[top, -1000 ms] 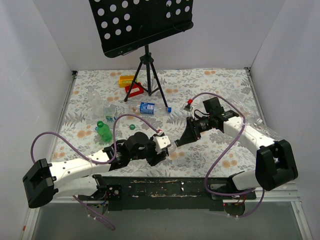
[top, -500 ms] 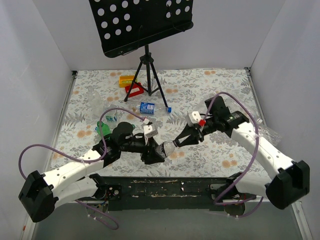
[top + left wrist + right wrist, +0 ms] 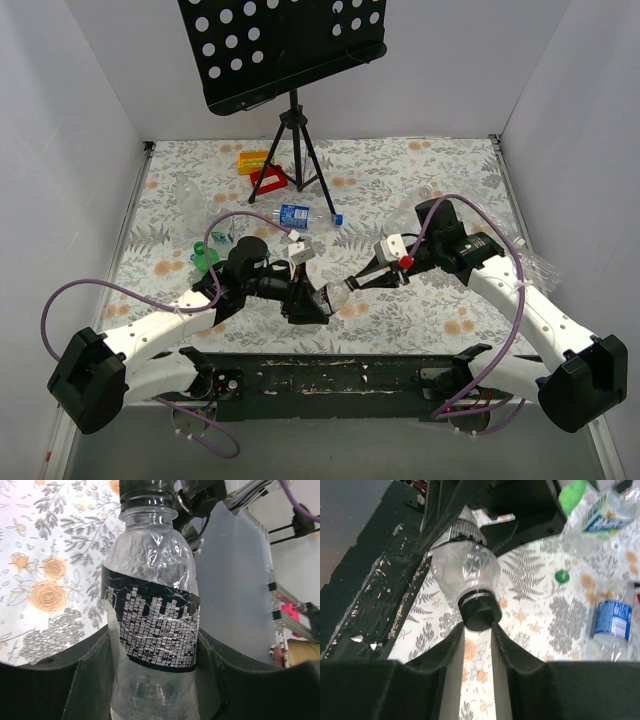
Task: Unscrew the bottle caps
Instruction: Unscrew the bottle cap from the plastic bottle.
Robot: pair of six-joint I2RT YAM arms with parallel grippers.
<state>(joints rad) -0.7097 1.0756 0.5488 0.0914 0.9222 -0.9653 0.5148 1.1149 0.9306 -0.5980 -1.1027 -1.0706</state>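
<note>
Clear bottle [image 3: 150, 605] sits clamped in my left fingers [image 3: 75, 680]. My right fingers [image 3: 447, 650] are closed on its black cap [image 3: 479, 614].

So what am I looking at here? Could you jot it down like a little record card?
held item: clear bottle with a black label, between the two arms
left gripper: shut on the bottle's body
right gripper: shut on the black cap
cap status: on the neck, not yet off
lying on the floral table: blue-labelled bottle, green bottle, loose green cap
behind: tripod stand
</note>
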